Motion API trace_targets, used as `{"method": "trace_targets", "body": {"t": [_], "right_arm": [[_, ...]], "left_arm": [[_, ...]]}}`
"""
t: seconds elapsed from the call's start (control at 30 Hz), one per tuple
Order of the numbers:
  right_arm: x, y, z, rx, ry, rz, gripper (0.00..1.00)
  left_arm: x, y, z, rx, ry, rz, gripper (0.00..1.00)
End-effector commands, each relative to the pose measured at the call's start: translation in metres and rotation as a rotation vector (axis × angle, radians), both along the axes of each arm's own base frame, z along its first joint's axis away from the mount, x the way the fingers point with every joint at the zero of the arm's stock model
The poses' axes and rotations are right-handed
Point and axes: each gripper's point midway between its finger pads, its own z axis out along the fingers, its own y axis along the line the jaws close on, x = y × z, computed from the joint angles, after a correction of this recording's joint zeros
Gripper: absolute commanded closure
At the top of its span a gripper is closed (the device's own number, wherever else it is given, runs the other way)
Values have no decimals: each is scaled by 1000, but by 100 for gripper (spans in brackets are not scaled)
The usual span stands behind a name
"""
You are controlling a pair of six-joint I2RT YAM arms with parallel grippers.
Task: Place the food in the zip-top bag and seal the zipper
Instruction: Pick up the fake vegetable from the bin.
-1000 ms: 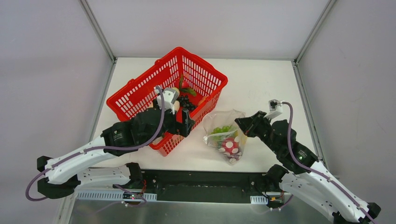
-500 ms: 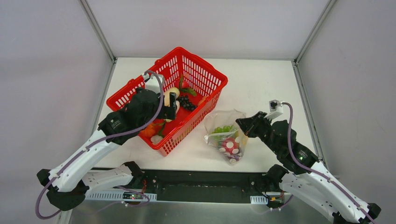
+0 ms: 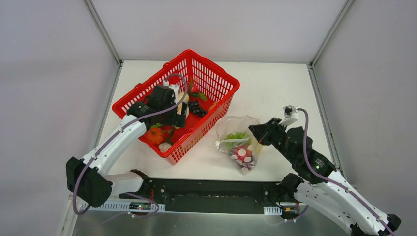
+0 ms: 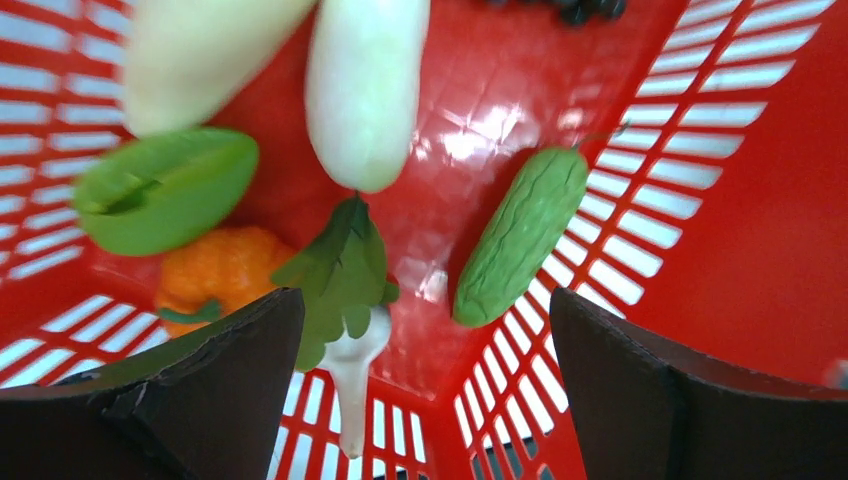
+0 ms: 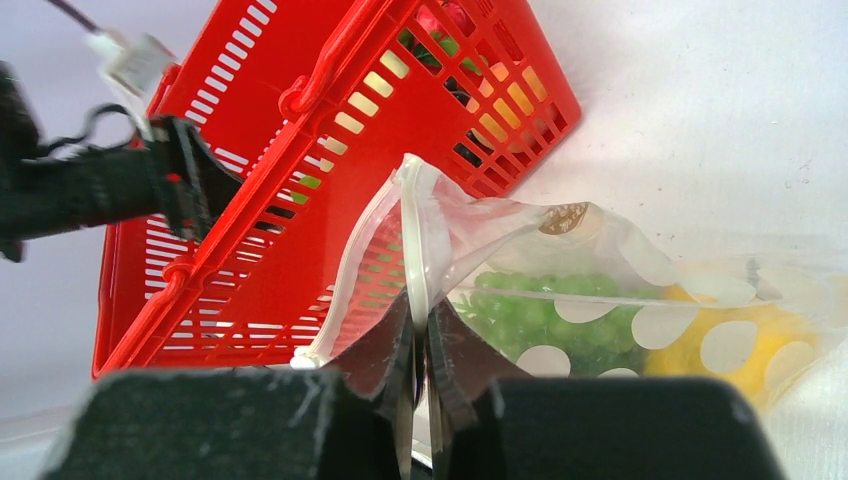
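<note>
Down in the red basket [image 3: 216,78] at left with the left gripper [image 4: 425,310], jaws spread wide above an orange toy fruit [image 4: 225,270] and green cucumber [image 4: 520,235]. Just right, on the table [image 3: 275,88], zip-top bag [image 3: 238,147] with green grapes [image 5: 530,320] inside, zipper [image 5: 413,240] pinched tight in the right gripper [image 5: 418,335].

I count one red basket [image 3: 211,78], one dotted bag [image 3: 237,124], two long white radishes [image 4: 365,90], one bumpy green cucumber [image 4: 520,235], one orange fruit [image 4: 225,275] (partly hidden) and one rounded green vegetable [image 4: 165,190].
</note>
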Motion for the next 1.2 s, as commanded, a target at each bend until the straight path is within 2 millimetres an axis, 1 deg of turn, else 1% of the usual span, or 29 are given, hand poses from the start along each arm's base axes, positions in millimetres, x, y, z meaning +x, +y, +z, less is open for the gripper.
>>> {"method": "trace_targets", "body": {"t": [0.0, 0.07, 0.2, 0.37, 0.5, 0.53, 0.7, 0.8, 1.0, 1.07, 1.13, 1.17], "right_arm": [[0, -2, 28, 43, -69, 0, 91], [0, -2, 27, 41, -67, -2, 91], [0, -3, 29, 37, -70, -4, 91], [0, -5, 28, 31, -73, -11, 91], [1, -7, 27, 19, -73, -20, 91], [1, -7, 28, 20, -74, -21, 91], [2, -7, 25, 13, -70, -23, 91], [2, -6, 25, 11, -65, -21, 91], [2, -5, 24, 12, -61, -18, 91], [2, -5, 24, 13, -59, -18, 91], [2, -4, 24, 12, -58, -14, 91], [2, -4, 24, 12, -58, -13, 91]], "left_arm": [[-7, -18, -44, -78, 111, -83, 7], [-1, -20, -56, -83, 122, -89, 8], [4, -32, -77, -100, 172, -135, 13], [1, -42, -105, -114, 249, -192, 26], [-6, -49, -119, -140, 276, -248, 27], [-7, -49, -122, -134, 286, -258, 30], [-14, -48, -129, -121, 327, -296, 32], [-17, -54, -132, -136, 353, -328, 37], [-29, -63, -128, -127, 405, -385, 38], [-31, -63, -130, -124, 416, -386, 39], [-31, -62, -132, -115, 425, -371, 46], [-30, -60, -133, -105, 428, -358, 52]]}}
